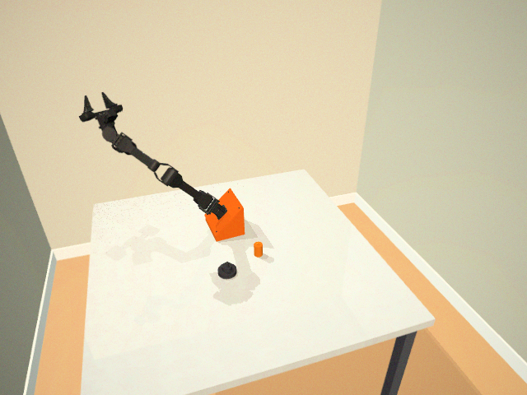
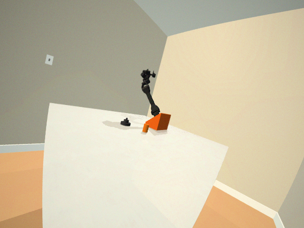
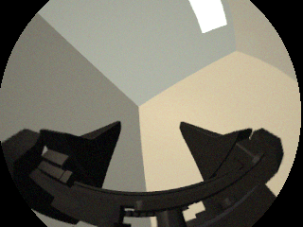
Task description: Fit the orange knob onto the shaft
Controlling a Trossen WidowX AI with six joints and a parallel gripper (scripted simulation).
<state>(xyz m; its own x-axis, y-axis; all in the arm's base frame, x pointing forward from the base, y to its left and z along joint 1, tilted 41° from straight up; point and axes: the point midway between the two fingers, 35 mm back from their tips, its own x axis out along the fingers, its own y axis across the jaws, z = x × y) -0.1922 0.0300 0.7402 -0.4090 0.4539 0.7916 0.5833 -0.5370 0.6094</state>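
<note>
The orange knob point(image 1: 258, 249) point(image 2: 145, 128) stands upright on the table as a small cylinder, in front of the arm's orange base. The round dark pedestal point(image 1: 226, 273) point(image 2: 125, 123) stands on the table a short way from the knob, with the short dark shaft rising from its middle; nothing is on the shaft, and its flat side cannot be made out. My gripper point(image 1: 94, 95) point(image 3: 151, 125) is open and empty, raised high above the table, far from both, with its fingers pointing up. The knob and pedestal are out of the wrist view.
The orange wedge-shaped base point(image 1: 231, 223) point(image 2: 163, 121) carries the black arm and stands on the white table point(image 1: 297, 306) point(image 2: 118, 166) close behind the knob. Shadows of the arm fall across the table and around the pedestal. Walls meet behind the table.
</note>
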